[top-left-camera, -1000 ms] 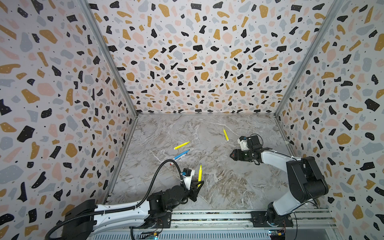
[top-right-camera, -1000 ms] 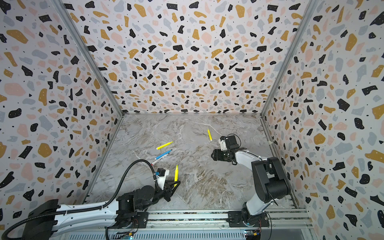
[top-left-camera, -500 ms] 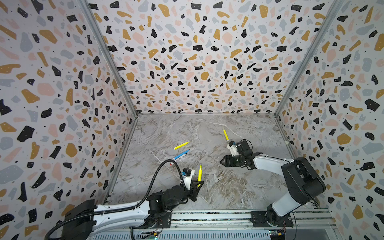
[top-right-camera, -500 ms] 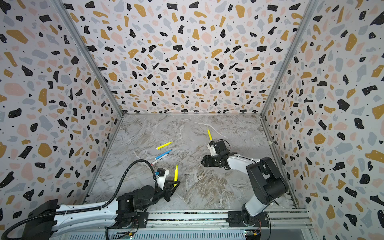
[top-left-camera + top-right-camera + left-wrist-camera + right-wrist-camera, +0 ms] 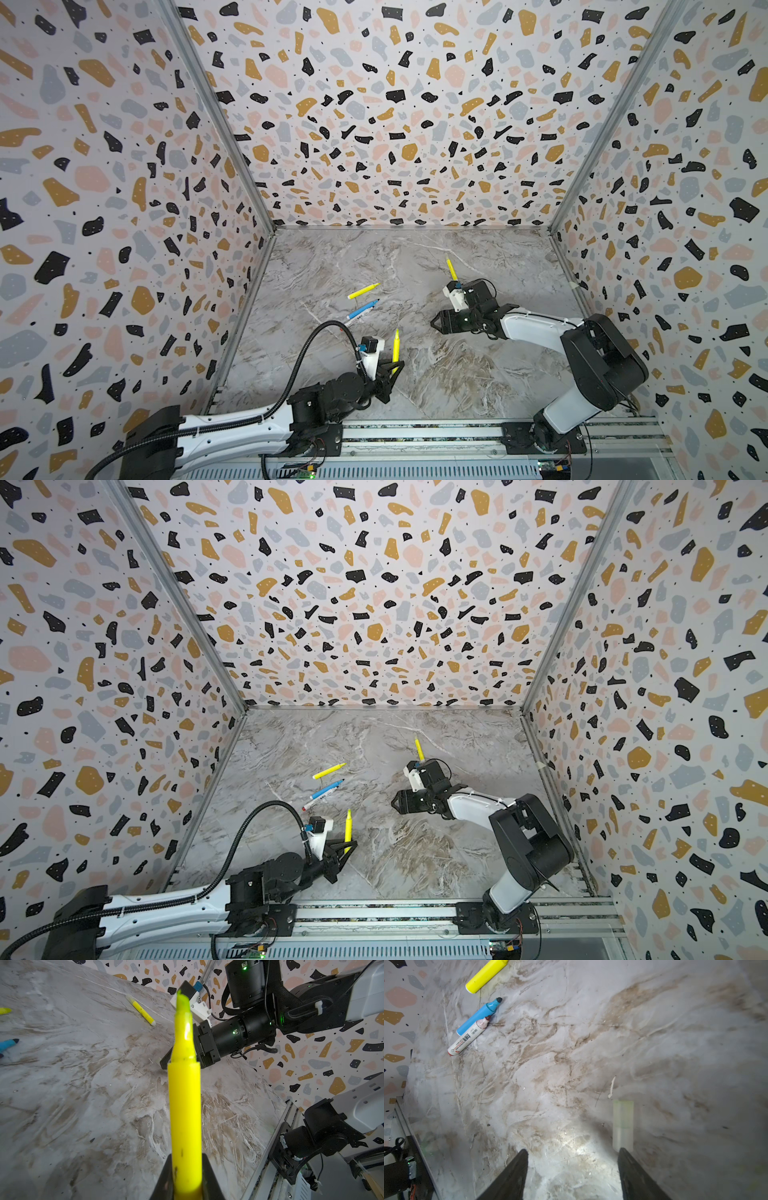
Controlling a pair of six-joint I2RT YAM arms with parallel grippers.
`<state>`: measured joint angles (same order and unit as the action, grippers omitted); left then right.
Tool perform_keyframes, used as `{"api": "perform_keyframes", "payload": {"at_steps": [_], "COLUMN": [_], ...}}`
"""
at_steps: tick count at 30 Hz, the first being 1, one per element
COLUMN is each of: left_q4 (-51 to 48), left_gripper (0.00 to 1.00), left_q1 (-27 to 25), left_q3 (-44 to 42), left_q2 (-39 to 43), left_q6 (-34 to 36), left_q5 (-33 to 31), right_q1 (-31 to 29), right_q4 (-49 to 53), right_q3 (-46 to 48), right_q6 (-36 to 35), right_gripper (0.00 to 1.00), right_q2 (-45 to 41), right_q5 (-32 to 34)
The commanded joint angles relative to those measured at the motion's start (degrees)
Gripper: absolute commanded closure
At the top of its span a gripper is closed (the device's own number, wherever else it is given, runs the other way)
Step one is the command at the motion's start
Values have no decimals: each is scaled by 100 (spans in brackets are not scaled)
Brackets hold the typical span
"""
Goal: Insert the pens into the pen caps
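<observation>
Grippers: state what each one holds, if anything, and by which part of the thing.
Left gripper: yellow pen, gripped at its rear end. Right gripper: open, nothing held.

White links (image 5: 536, 332); black joints (image 5: 602, 370); ribbed black cable (image 5: 328, 323).

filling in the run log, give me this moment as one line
left gripper: shut on yellow pen, uncapped | right gripper: open, low over table | clear cap: on table by one finger, ungripped
</observation>
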<state>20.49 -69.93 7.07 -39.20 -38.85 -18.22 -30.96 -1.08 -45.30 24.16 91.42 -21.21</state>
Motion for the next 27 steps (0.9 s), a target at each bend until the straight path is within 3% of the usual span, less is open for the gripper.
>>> {"api": "perform_keyframes", "payload": {"at_steps": [1,27], "left_q4": [43,-54], "left_gripper": [99,99], "left_q1": [-21,-21], "left_q3": [-74,-57], "left_q2": [121,169], "left_q6": [-44,-44], "left_q5": [-180,-222], "right_q1": [35,-74], "right_q4": [214,134], "right_q3": [-357,-193], "right_q6": [-126,107], "right_gripper": [31,31], "right_q2": [-221,422], "right_q5": [220,510]}}
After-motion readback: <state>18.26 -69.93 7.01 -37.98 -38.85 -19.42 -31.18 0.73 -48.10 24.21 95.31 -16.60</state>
